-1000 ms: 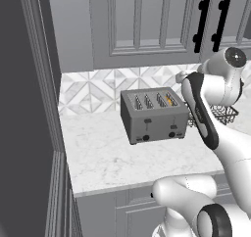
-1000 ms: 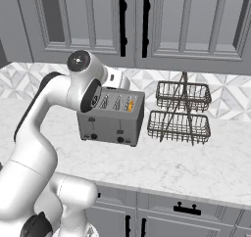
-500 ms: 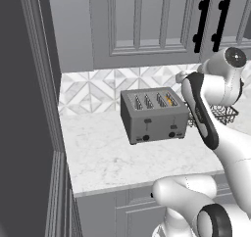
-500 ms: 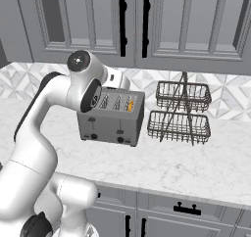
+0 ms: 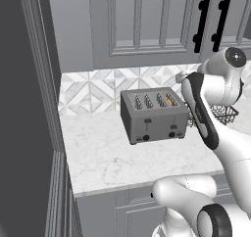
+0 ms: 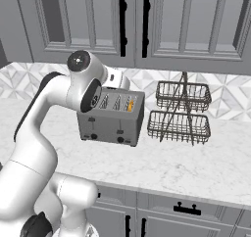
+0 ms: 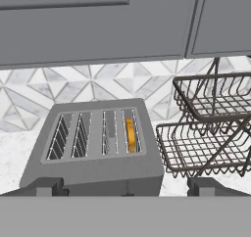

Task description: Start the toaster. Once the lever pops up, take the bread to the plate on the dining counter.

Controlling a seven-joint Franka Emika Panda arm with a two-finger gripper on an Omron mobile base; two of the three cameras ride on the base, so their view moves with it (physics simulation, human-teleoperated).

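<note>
Marble worktop (image 7: 10,157) carries the toaster (image 7: 95,150) just ahead of the spread, empty fingers (image 7: 49,186), and the bread (image 7: 129,134) in its slot looks light and crumbly, so pinch its top edge gently.

- nothing's moved vs a sec ago, both base views line up w/ the earlier ones, so base hasn't driven
- arm holds the same pose, elbow bent over the toaster (image 5: 154,116), no shift at all
- toaster sits in the same spot on the worktop (image 5: 108,157), levers at the same height as before
- bread (image 7: 130,134) no higher or lower in its slot from what the base views give, orange sliver looks the same
- wire basket rack (image 6: 179,113) unchanged beside the toaster
- gripper jaws as wide apart as before, no closing
</note>
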